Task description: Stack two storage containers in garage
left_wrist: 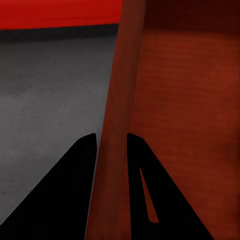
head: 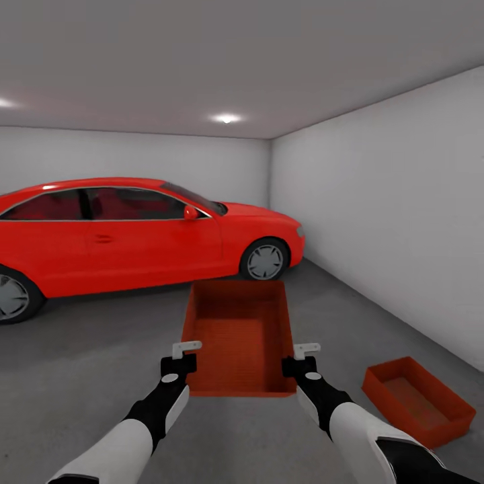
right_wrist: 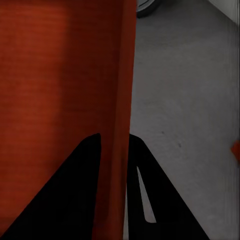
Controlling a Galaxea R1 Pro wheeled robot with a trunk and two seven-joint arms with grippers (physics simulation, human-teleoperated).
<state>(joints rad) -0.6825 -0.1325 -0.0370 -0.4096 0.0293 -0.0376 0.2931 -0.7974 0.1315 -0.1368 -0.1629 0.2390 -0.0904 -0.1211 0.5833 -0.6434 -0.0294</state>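
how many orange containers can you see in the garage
2. One container is held up by both grippers, left gripper and right gripper, each on a side wall. The other container sits on the floor at lower right, near the wall.

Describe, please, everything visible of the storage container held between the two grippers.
The held container is a plain orange-red, plastic-looking rectangular box, open-topped and empty, with slightly flared walls. It sits level above the grey floor, before the red car. The left gripper clamps its left wall, the right gripper its right wall.
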